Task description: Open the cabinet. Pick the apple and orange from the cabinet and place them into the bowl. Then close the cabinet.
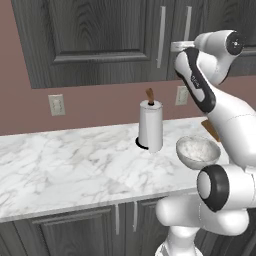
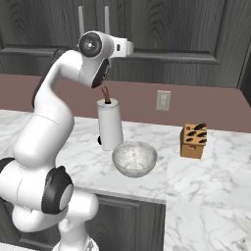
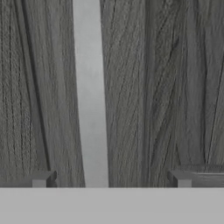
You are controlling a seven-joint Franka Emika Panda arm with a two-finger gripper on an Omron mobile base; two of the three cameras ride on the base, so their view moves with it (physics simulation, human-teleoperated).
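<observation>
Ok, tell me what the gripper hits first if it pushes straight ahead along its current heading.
Most likely the long vertical silver bar handle on the dark grey wood-grain cabinet door; it lies between the gripper's open jaws, nearer one tip. Depth is hard to judge.

- White marble bench point(image 1: 75, 165) runs along a dusky pink wall point(image 1: 100, 107).
- Two white outlets point(image 1: 56, 105) on the wall.
- Dark lower doors point(image 1: 65, 232) beneath.
</observation>
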